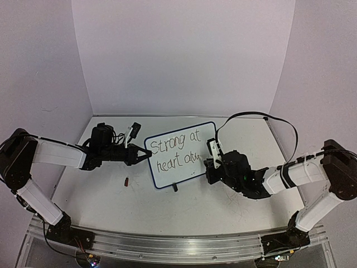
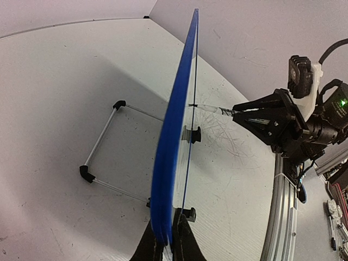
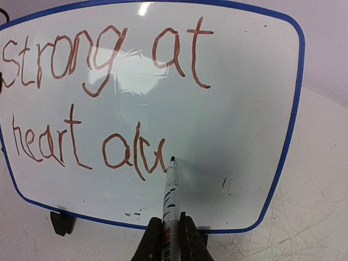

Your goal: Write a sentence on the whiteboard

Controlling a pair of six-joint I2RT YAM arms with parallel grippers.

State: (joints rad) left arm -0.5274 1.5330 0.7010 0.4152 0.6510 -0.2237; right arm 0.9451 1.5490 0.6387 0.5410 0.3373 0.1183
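Around the middle of the counter point(image 1: 111, 195) the whiteboard point(image 1: 167, 177) is standing upright on its long edge, its written face turning toward the near right corner. I am gripping its left edge with my left hand point(image 1: 146, 155); from the left wrist the two fingers point(image 2: 184, 246) are showing pressed tight on the blue rim. A thin wire stand point(image 2: 100, 141) is lying on the counter behind the board. My right hand point(image 3: 169, 239) is sitting closed around a marker point(image 3: 170, 196), just in front of the board's lower right part. The marker's tip is touching the white face right after the last letter. The sentence point(image 1: 177, 146) is running in two lines of reddish-brown strokes, reading "Strong at" above and "heart alw" below, the last word unfinished. A black clip foot point(image 3: 62, 222) is showing under the board's bottom rim. A small dark reddish piece point(image 1: 126, 181) is lying on the counter, near the board's lower left corner.
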